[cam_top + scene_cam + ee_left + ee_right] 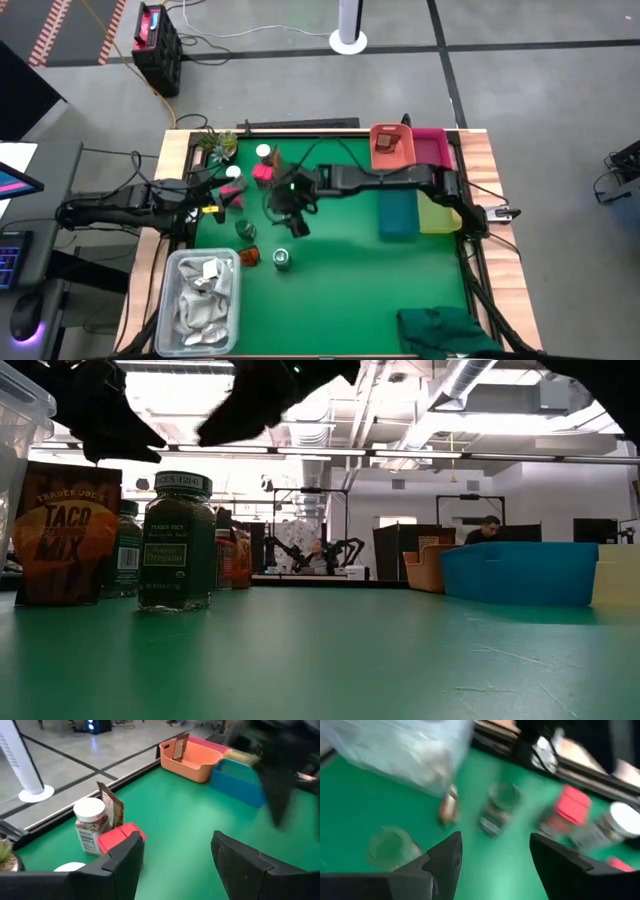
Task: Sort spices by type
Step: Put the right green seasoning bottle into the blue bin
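Spices clustered near table's (400, 280) left edge: white-capped jar (90, 824), pink-red box (121, 838), green-lidded jars (281, 259). Right gripper (290, 212) held above them, jaws spread, empty. Left gripper (224, 193) parked beside cluster, jaws spread, empty.

A brown Taco Seasoning Mix packet (62, 535) is standing upright on the green table (340, 660) at the far left, and a dark glass jar of organic oregano (177, 541) is standing just beside it, nearer the camera. A smaller green-labelled jar (127, 555) is peeking out between them. Dark arm parts (270, 395) are hanging overhead. A blue bin (520, 572) is sitting at right, an orange bin (424, 569) behind it. A person (487, 529) is sitting in the background.
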